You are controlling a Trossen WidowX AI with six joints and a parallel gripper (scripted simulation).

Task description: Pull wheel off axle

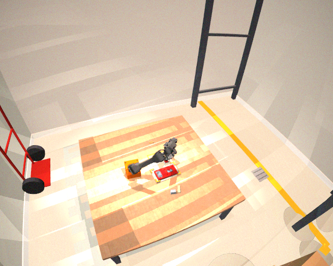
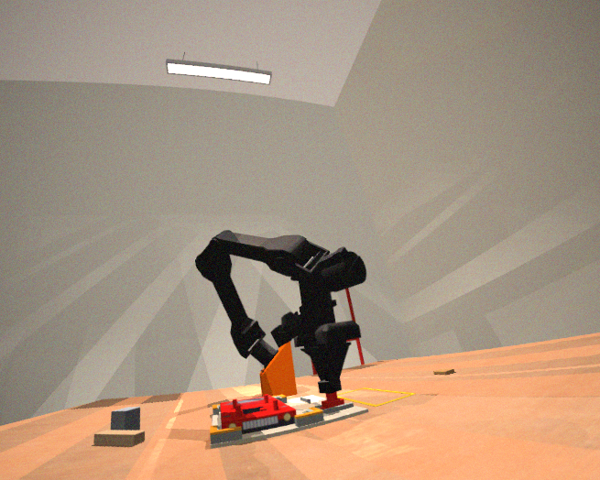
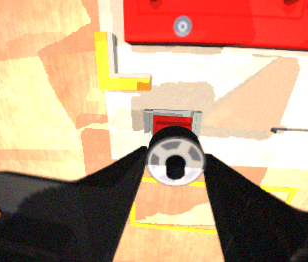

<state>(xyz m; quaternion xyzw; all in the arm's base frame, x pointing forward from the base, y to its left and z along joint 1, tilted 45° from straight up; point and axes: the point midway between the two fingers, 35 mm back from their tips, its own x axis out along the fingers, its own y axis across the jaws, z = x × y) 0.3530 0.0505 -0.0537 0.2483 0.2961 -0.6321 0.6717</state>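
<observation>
From the wrist camera I see my gripper [image 3: 175,155] clamped on the wheel [image 3: 175,159], one black finger [image 3: 122,175] pressing each side of its dark tyre, the jaws standing about half apart around it. The wheel's grey hub faces the camera, with a dark centre hole. It sits directly over a small red block in a grey frame [image 3: 172,121]. I cannot tell whether the wheel is free of the axle. The yellow outline of the marked area [image 3: 180,227] lies just beside it, partly under my fingers.

In the exterior view the gripper [image 2: 330,386] points straight down at the edge of the grey base plate [image 2: 351,410], beside the red car body [image 2: 256,410].

I can read no labels or writing anywhere.
</observation>
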